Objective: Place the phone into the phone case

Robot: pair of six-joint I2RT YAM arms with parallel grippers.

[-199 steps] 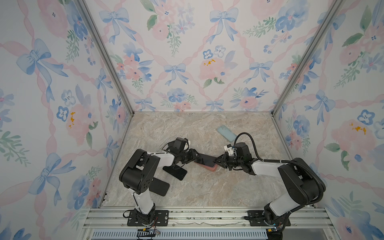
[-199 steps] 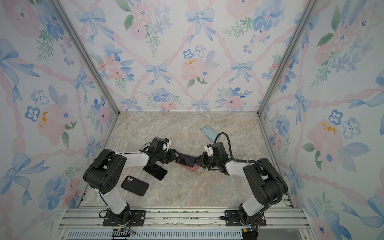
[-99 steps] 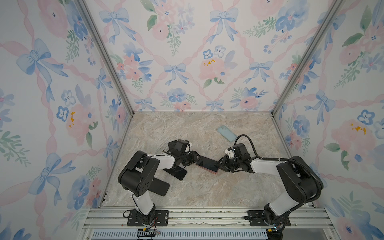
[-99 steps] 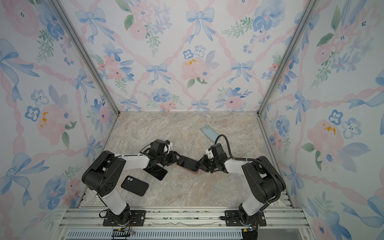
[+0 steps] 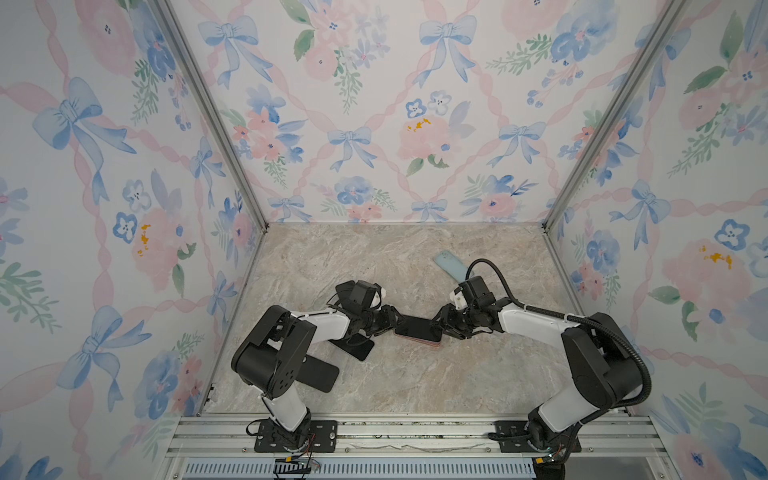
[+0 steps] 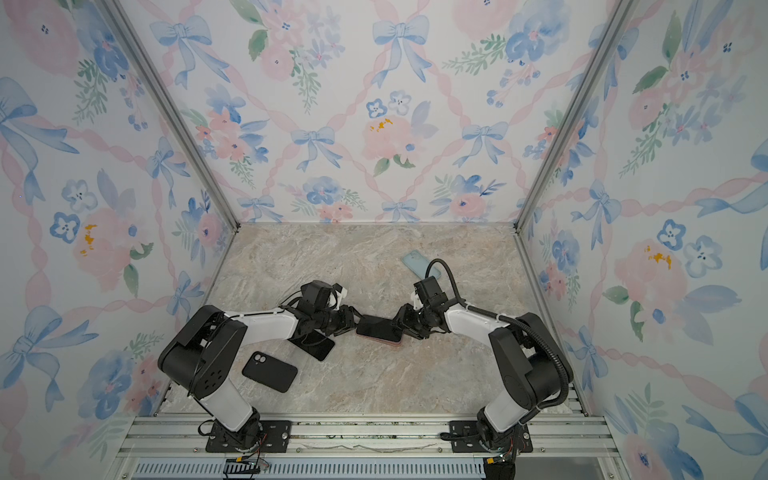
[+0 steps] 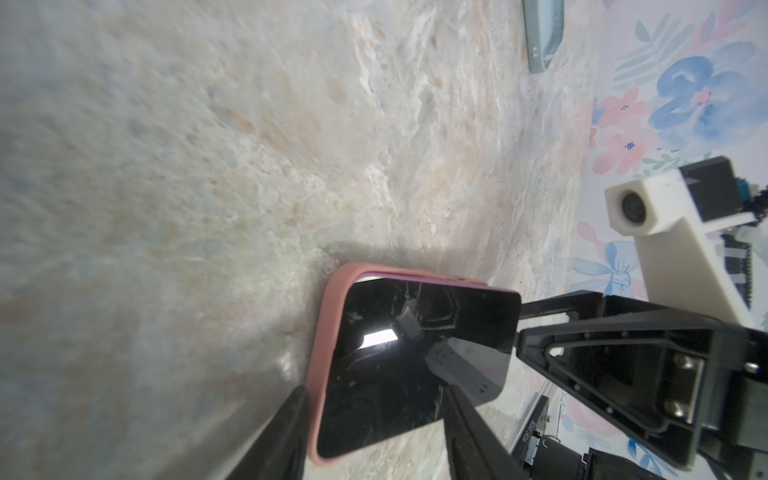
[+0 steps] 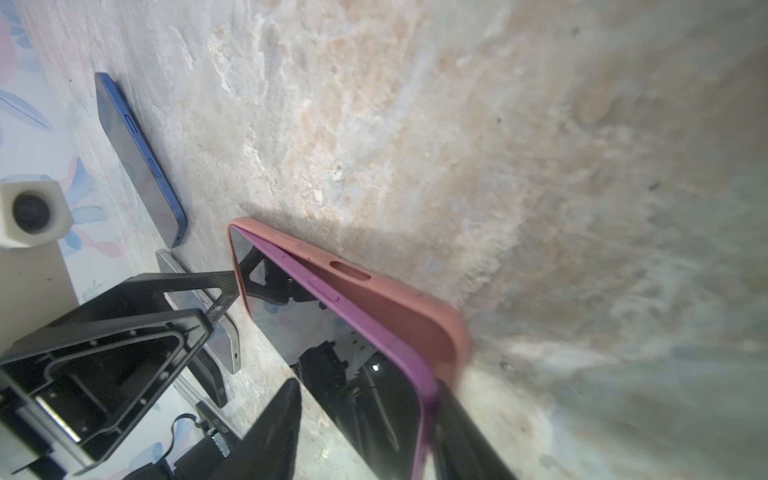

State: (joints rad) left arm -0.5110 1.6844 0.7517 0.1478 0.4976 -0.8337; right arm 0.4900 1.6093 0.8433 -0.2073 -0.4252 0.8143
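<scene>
Item: phone (image 5: 417, 327), screen up, purple-edged, lay on the marbled surface (image 5: 415, 386) between both end effectors. The end nearest the left end effector (image 5: 395, 322) sat in the pink phone case (image 7: 328, 340). The end nearest the right end effector (image 5: 437, 326) stood tilted clear of the rim.

Right end effector: fingers spread, flanking the raised end.

Left end effector: fingers apart around the case's end; a pinch could not be told.

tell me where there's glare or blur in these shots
left wrist view: white glare patch on the phone screen, table soft and smeared; right wrist view: table largely out of focus, phone edge sharper; both top views: sharp, even light, faint shadows
</scene>
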